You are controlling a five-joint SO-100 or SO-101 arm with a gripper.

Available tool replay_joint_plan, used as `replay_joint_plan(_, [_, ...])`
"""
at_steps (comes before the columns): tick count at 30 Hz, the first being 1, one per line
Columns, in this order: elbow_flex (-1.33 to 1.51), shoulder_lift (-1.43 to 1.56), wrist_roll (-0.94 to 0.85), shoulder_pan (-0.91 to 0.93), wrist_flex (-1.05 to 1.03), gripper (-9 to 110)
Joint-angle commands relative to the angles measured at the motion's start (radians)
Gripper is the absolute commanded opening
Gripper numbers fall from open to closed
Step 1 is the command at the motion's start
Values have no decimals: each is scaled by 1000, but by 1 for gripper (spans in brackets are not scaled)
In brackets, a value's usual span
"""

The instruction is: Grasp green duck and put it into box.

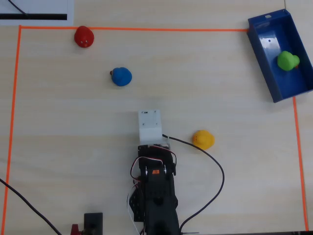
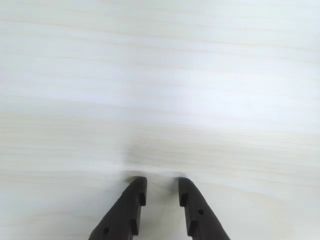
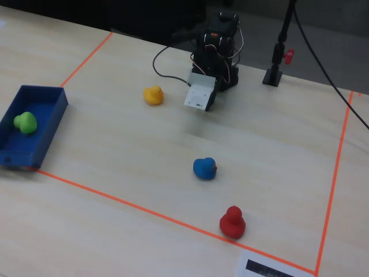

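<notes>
A pale wood-grain table [image 1: 73, 147] fills the overhead view, with a thin orange tape line [image 1: 132, 29] marking a large rectangle on it. A white sheet with a black bar [image 1: 34, 14] lies at the top left corner, outside the tape. In the fixed view the far edge of the table gives way to a dark background, and a black stand [image 3: 275, 69] rises there with cables trailing over the surface.

The green duck [image 1: 287, 60] lies inside the box [image 1: 259, 44], toward the end of the tray that sits lower in the overhead view. It is a small, rounded, bright green toy made of a larger lump and a smaller one. In the fixed view the smaller lump of the green duck [image 3: 25, 122] sits on the left side of the body; the beak is too small to make out, so its facing cannot be told. The box [image 3: 55, 115] is a deep blue open-top tray, its long axis slanting diagonally across the top right corner of the overhead view, straddling the tape.

A yellow duck [image 1: 203, 139] sits just right of the arm, a blue duck [image 1: 121, 77] farther up the table, and a red duck [image 1: 84, 36] on the tape line.

The gripper [image 2: 162, 186] hangs over bare table in the wrist view, its black fingers [image 2: 131, 205] slightly apart with nothing between them.
</notes>
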State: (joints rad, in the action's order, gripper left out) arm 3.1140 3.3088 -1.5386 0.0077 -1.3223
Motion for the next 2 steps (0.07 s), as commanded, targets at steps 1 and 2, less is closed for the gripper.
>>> replay_joint_plan(1, [-3,3,2,9,-18,6])
replay_joint_plan(2, [-3,3,2,9,-18,6])
